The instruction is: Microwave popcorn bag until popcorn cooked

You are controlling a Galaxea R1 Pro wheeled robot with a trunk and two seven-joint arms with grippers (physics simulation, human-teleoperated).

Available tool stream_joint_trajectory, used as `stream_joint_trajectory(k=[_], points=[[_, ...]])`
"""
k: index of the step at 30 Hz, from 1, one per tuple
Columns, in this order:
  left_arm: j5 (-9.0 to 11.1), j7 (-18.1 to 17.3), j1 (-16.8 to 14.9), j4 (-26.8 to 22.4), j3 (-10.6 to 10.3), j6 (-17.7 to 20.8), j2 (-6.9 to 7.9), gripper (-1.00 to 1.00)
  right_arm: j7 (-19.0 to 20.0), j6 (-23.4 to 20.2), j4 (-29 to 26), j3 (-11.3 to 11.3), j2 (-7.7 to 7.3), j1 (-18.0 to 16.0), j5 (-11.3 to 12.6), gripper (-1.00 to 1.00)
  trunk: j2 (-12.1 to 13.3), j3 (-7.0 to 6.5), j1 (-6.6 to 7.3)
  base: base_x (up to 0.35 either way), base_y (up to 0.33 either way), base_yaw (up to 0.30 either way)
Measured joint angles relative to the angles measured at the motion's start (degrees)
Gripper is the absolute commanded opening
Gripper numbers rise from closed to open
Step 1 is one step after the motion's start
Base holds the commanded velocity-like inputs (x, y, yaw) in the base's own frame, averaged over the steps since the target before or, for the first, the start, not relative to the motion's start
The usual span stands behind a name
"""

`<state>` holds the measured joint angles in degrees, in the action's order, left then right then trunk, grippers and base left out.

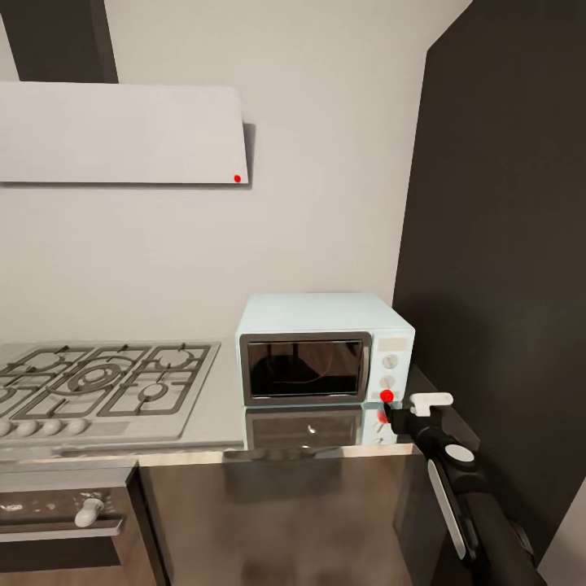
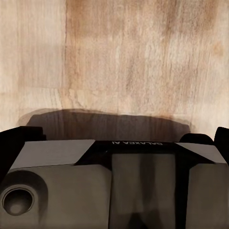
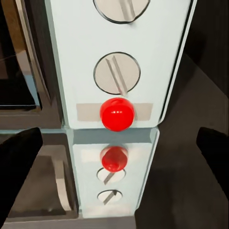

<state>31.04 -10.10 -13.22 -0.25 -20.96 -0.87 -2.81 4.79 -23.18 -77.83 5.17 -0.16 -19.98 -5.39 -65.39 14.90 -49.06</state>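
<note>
Mint-blue and small, the microwave [image 1: 324, 348] sits on the countertop [image 1: 220, 423] against the back wall, its dark glass door shut. Through the glass I can make out only reflections, so I cannot tell whether the popcorn bag is inside. The grey worktop mirrors the oven's front below it.

My right gripper [image 1: 389, 407] is up at the oven's control strip, right in front of the red light dot [image 1: 387, 396] under the two round knobs [image 1: 389, 372]. From the right wrist camera the red dot [image 3: 116, 114] sits dead centre, and the two dark fingertips [image 3: 18, 162] stand wide apart at either side of it, touching nothing, so the jaws are spread and empty. The lower knob [image 3: 117, 73] is just above the dot, and both repeat as reflections in the steel below.

To the left of the oven lies the gas hob [image 1: 102, 381] with its row of dials along the front edge, and a pale hood [image 1: 122, 133] hangs above it, a red dot at its corner. A dark tall panel [image 1: 505, 244] stands at the right of the microwave.

My left wrist camera looks down over the gripper body at wooden floor [image 2: 129, 57]; I cannot tell how that gripper's fingers are set.
</note>
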Motion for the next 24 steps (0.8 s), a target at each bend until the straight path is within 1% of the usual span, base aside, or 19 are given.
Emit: stream_joint_trajectory(k=[10,14,16,21,24], points=[[0.0,0.0,0.0,0.0,0.0,0.0,0.00,1.00,0.1,0.3,0.0,0.0,0.17,0.1,0.1,-1.00,0.0,0.00,0.00,0.000,0.000,0.000],[0.0,0.0,0.0,0.0,0.0,0.0,0.00,1.00,0.3,0.8,-0.2,-0.1,0.74,0.1,0.2,-1.00,0.0,0.00,0.00,0.000,0.000,0.000],[0.0,0.0,0.0,0.0,0.0,0.0,0.00,1.00,0.1,1.2,-0.1,-0.2,0.79,0.1,0.2,-1.00,0.0,0.00,0.00,0.000,0.000,0.000],[0.0,0.0,0.0,0.0,0.0,0.0,0.00,1.00,-0.1,1.3,0.4,0.0,0.38,0.0,0.3,-1.00,0.0,0.00,0.00,0.000,0.000,0.000],[0.0,0.0,0.0,0.0,0.0,0.0,-0.01,1.00,0.6,1.3,0.7,0.0,0.08,0.1,0.5,-1.00,0.0,0.00,0.00,0.000,0.000,0.000]])
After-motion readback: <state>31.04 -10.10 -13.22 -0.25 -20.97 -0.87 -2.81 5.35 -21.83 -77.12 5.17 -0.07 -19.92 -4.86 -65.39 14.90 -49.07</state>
